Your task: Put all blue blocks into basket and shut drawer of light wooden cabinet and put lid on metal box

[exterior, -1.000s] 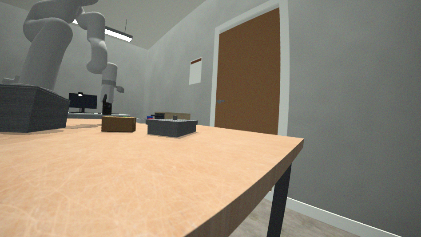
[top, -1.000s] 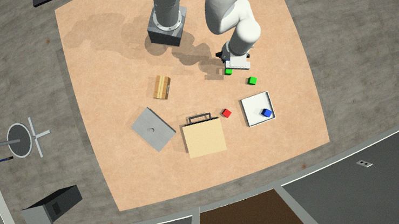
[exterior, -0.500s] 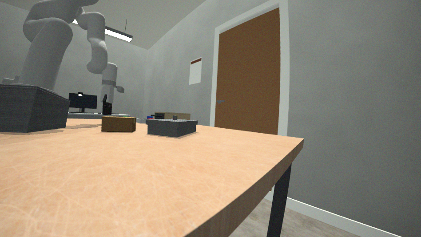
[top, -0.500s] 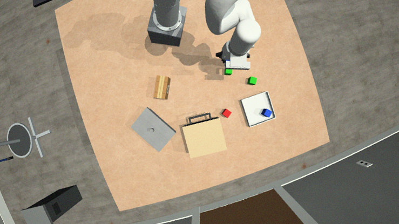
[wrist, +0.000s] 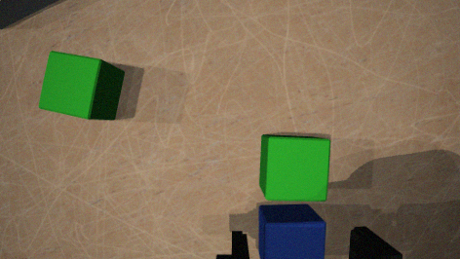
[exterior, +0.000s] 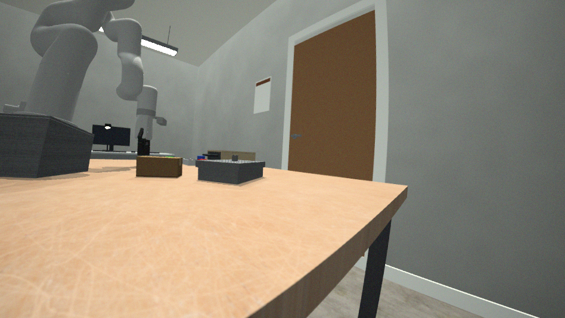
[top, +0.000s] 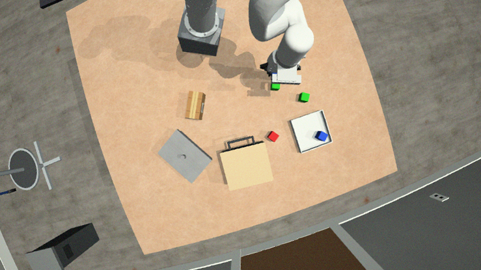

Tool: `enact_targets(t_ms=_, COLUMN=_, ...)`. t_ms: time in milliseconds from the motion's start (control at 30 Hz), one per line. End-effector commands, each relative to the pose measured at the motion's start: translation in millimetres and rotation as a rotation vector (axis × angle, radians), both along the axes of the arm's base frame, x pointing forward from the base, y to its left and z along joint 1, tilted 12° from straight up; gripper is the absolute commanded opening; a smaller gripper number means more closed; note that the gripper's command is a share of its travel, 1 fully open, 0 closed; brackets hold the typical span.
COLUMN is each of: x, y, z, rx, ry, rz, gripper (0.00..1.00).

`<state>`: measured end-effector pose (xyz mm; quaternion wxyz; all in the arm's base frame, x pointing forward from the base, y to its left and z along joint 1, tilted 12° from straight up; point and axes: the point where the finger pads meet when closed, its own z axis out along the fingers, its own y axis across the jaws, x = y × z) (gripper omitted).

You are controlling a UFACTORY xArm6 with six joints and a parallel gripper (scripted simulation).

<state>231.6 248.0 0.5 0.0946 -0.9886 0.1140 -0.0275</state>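
– Where's the blue block?
– Under my gripper, just beside a green block. My pincer straddles it, part open, gripping nothing.
– Next?
– I'd close without nudging green, then carry it to the basket.

Wood table, cabinet, metal box, basket (blue blk inside)
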Motion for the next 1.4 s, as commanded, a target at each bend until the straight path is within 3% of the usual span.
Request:
enact_targets(t_ms=0, x=1, y=2, z=-4, rx=0.005, ry=-0.002, rz=0.000, gripper=0.61)
enact_targets(t_ms=1367, x=4, y=9, z=-41, rx=0.005, ry=-0.002, rz=0.000, gripper=0.61)
